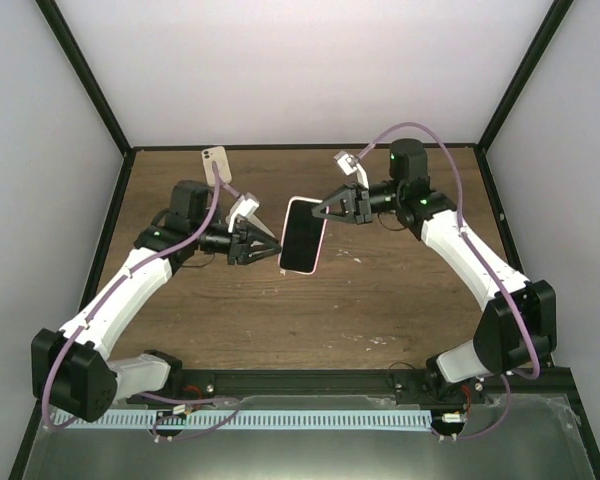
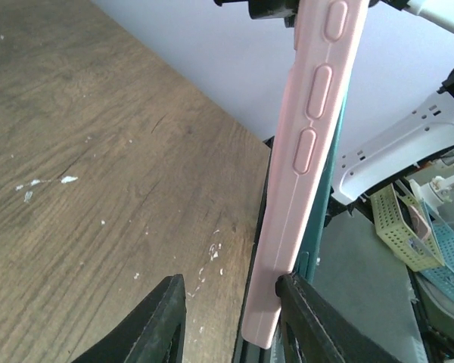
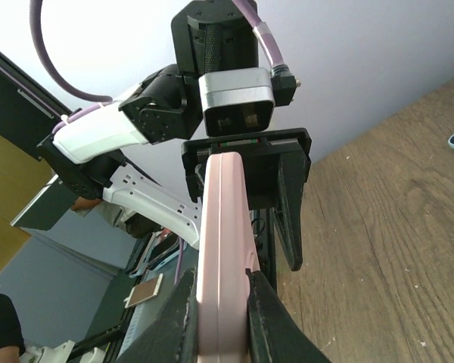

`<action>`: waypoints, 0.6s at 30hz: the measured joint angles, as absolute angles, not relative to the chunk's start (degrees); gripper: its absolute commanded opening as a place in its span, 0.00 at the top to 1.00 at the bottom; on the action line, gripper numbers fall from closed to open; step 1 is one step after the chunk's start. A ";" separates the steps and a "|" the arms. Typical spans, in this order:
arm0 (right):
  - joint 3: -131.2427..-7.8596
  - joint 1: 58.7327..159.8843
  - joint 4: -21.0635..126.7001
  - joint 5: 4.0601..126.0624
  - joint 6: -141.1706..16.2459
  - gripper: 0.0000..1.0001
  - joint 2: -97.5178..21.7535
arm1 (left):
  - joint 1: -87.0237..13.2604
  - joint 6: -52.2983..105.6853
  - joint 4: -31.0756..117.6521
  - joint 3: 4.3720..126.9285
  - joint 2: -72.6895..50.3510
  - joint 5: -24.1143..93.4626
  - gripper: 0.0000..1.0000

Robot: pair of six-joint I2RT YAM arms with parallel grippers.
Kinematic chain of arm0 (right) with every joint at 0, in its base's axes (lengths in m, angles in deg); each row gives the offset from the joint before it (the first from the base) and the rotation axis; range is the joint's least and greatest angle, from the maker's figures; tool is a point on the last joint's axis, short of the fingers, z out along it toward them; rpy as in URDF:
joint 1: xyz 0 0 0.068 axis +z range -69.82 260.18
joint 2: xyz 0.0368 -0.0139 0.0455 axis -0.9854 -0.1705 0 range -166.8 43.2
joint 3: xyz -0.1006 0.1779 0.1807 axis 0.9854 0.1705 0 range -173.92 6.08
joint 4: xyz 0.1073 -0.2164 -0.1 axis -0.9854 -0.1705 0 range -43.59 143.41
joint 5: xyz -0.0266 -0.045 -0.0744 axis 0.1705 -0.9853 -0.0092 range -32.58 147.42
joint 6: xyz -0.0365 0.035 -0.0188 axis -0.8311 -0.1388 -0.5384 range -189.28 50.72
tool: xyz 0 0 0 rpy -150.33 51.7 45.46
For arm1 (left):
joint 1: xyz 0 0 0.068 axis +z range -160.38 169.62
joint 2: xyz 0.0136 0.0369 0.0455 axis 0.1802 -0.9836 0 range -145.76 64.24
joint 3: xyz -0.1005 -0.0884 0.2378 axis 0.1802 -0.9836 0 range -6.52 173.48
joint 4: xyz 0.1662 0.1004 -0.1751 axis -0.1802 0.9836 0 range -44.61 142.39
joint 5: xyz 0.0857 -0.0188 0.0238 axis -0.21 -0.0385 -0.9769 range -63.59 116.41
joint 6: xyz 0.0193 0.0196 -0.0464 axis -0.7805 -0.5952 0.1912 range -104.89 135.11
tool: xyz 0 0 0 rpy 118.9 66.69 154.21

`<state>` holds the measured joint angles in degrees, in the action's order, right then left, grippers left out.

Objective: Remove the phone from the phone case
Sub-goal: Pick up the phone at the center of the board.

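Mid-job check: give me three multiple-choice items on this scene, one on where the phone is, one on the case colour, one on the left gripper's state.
1. Where is the phone?
A. flat on the table
B. held up between the two grippers
C. on the left arm's base

2. What colour is the case?
A. pink
B. black
C. blue

3. How is the left gripper?
A. shut on the case
B. open, with the case between its fingers
C. open, nowhere near the case

Answers:
1 B: the right gripper clamps one end above the table, and the left gripper sits at the other end.
2 A: both wrist views show a pink edge.
3 B: the left wrist view shows a wide gap between one finger and the case.
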<state>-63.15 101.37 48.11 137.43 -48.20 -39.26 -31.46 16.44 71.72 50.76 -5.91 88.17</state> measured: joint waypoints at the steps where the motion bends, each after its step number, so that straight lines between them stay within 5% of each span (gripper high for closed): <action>1: -64.09 101.37 47.48 137.47 -48.17 0.99 -39.61 | -31.40 16.24 71.11 50.54 -5.74 88.41 0.61; 8: -67.94 101.59 45.51 139.57 -47.74 0.99 -40.61 | -31.31 15.82 67.00 48.94 -3.57 91.25 0.58; 18: -72.98 101.48 44.03 140.01 -48.15 0.99 -41.57 | -30.17 17.75 65.01 48.16 -2.85 95.25 0.40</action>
